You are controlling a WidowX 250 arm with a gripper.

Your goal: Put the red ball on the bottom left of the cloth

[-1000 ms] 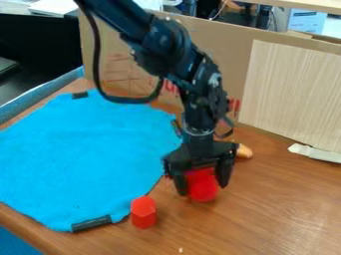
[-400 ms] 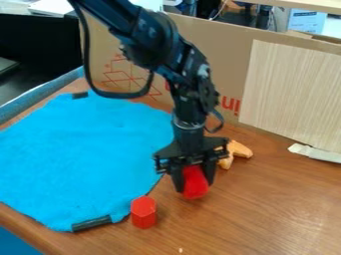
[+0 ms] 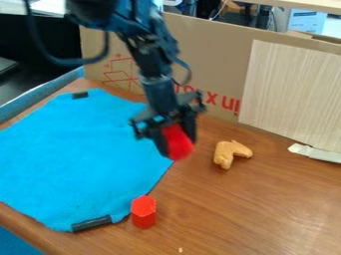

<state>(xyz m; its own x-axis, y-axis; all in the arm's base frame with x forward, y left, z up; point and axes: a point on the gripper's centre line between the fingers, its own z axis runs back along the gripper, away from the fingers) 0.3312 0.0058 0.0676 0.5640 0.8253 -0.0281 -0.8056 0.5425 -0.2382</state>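
The tool (image 3: 178, 148) is closed on the red ball (image 3: 179, 143), gripping it between its two fingers near the right edge of the blue cloth (image 3: 80, 159). To the right, a tan, forked piece (image 3: 230, 152) lies on the wooden worktop (image 3: 233, 214). A red six-sided block (image 3: 144, 212) stands upright just beside the cloth's lower right edge, near a black strip (image 3: 91, 223) on that edge. Behind rises a cardboard sheet (image 3: 213, 55) with a pale wood-grain panel (image 3: 293, 89) against it. The ball looks plain red, rounded but somewhat elongated, tilted, its sides partly covered by the fingers.
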